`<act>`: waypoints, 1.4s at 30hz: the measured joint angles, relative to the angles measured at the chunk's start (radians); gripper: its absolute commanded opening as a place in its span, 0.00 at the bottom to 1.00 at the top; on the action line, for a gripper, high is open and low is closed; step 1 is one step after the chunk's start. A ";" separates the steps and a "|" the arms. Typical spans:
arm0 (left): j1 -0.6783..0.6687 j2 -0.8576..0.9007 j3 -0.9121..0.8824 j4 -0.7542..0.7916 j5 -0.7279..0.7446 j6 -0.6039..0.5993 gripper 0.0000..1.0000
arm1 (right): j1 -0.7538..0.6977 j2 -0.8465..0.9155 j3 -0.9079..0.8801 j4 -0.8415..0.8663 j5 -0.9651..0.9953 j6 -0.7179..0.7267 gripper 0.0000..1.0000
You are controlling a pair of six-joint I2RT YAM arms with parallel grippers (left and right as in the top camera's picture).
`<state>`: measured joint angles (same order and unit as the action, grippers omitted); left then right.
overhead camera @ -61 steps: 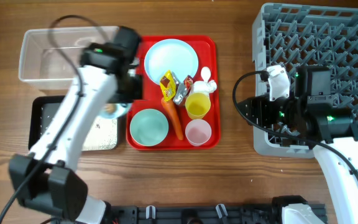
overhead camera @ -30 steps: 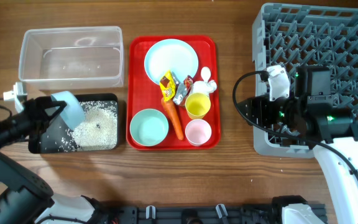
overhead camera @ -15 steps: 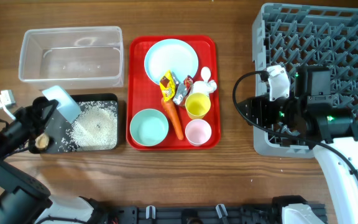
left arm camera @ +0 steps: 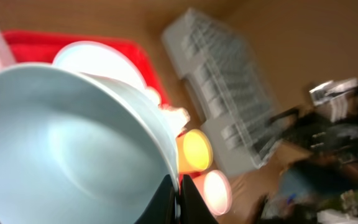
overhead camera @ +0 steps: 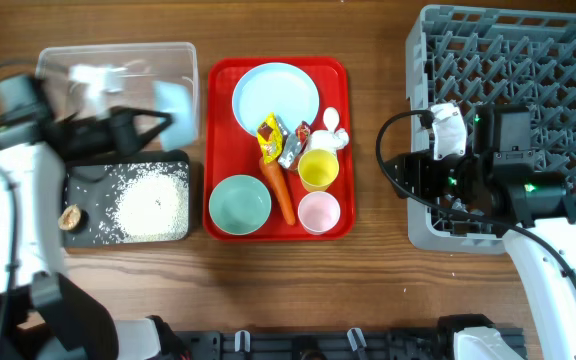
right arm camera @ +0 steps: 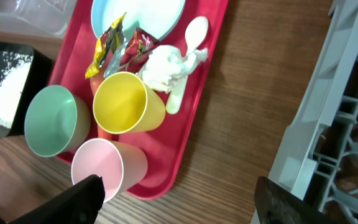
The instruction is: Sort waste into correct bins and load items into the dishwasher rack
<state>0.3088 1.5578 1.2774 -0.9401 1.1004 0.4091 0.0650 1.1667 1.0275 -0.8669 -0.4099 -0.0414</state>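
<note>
— Blue bowl (left arm camera: 61, 137), who has it?

— The left gripper (left arm camera: 179, 198) does. Its two fingers are pinched tight on the bowl's rim, and the bowl is tipped on its side.

— Where is that, seen from above?

— It is blurry there, but the bowl shows over the right end of the clear tub (overhead camera: 118, 52). Just past those fingers, on the side nearer the robot, sits the black tray (overhead camera: 93, 225). It has a heap of white rice (overhead camera: 153, 205) and a small brown lump (overhead camera: 69, 217) in it.

— And the right gripper (overhead camera: 396, 180)?

— Its fingers are spread wide with nothing between them. It hangs over bare table, between the red tray (overhead camera: 218, 150) and the grey rack (overhead camera: 528, 60).

— What is closest to those fingers?

— The pink cup (right arm camera: 104, 171), standing up. The yellow cup (right arm camera: 126, 102) is just beside it, a bit farther off. The second bowl (right arm camera: 51, 121) sits past the cups, and the carrot (overhead camera: 281, 190) lies between that bowl and the cups.

— And farther still?

— The crumpled paper (right arm camera: 166, 65) and the white spoon (right arm camera: 188, 43). After those come the two wrappers (right arm camera: 110, 46), at the edge of the round plate (right arm camera: 135, 12). All of these are on the red tray.
</note>
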 measured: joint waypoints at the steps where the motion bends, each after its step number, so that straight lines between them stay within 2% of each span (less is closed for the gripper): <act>1: -0.068 -0.008 0.003 0.019 -0.067 -0.048 0.04 | 0.000 0.000 0.000 0.000 0.000 0.003 0.80; 4: -0.303 -0.016 0.003 0.097 -0.405 -0.219 0.04 | 0.000 0.001 0.000 0.000 0.001 0.003 0.80; 8: -0.542 -0.003 0.003 0.135 -0.777 -0.369 0.04 | 0.000 0.001 0.000 -0.003 0.003 0.007 0.80; 13: -0.697 0.090 0.003 0.147 -1.038 -0.444 0.04 | 0.000 0.001 0.000 -0.005 0.006 0.011 0.83; 22: -0.710 0.237 0.003 0.149 -1.133 -0.486 0.04 | 0.000 0.001 0.000 -0.008 0.008 0.011 0.84; 28: -0.719 0.247 0.003 0.154 -1.128 -0.491 0.04 | 0.000 0.001 0.000 -0.008 0.010 0.011 0.83; 34: -0.795 0.247 0.003 0.163 -1.117 -0.491 0.04 | 0.000 0.001 0.000 -0.008 0.011 0.011 0.84; 38: -0.806 0.247 0.003 0.159 -1.106 -0.494 0.17 | 0.000 0.001 0.000 -0.008 0.015 0.011 0.84; 39: -0.803 0.247 0.003 0.159 -1.103 -0.501 0.27 | 0.000 0.001 0.000 -0.008 0.015 0.011 0.83; 40: -0.800 0.247 0.003 0.159 -1.102 -0.500 0.43 | 0.000 0.001 0.000 -0.008 0.015 0.011 0.84; 41: -0.797 0.247 0.003 0.159 -1.102 -0.497 0.55 | 0.000 0.001 0.000 -0.008 0.015 0.011 0.84; 42: -0.794 0.247 0.003 0.159 -1.102 -0.499 0.61 | 0.000 0.001 0.000 -0.008 0.016 0.011 0.84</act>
<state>-0.4854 1.8046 1.2804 -0.7811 -0.0021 -0.0898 0.0650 1.1679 1.0275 -0.8745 -0.3939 -0.0307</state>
